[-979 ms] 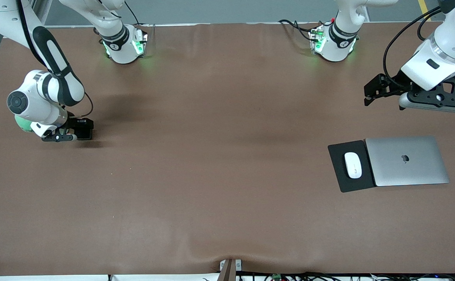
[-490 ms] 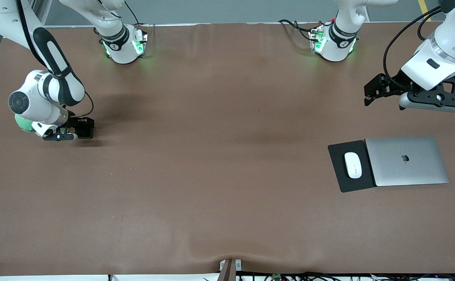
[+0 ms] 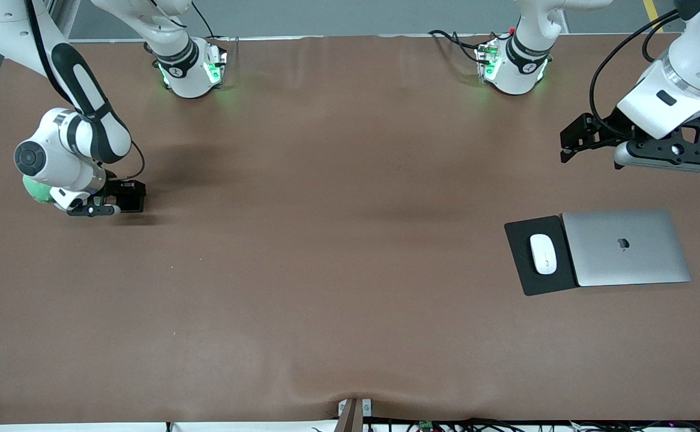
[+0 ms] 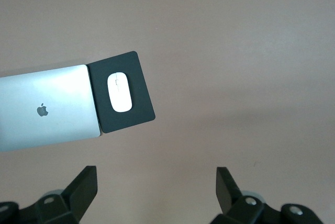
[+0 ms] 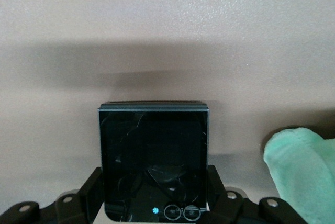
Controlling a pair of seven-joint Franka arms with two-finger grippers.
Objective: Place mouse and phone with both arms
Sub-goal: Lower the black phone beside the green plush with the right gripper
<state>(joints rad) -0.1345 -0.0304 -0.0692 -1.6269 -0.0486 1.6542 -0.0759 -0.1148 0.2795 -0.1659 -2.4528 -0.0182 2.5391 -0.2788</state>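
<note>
Phone held low, mouse parked on pad

Phone (image 5: 153,161) sits clamped in my right gripper (image 3: 123,200), jaws shut on its edges, just above the counter (image 3: 326,240) at the right arm's end, beside a green cloth (image 5: 303,169). Mouse (image 3: 543,253) lies on the black pad (image 3: 521,273), touching nothing else, beside the closed laptop (image 3: 626,246) at the left arm's end. Left gripper (image 3: 572,141) hovers over bare counter near the laptop, jaws fully spread and empty; that arm waits. I'd carry the phone level and set it flat before releasing, since its glossy edges may slip. Brown counter covering is smooth, slightly rippled at the near edge.
</note>
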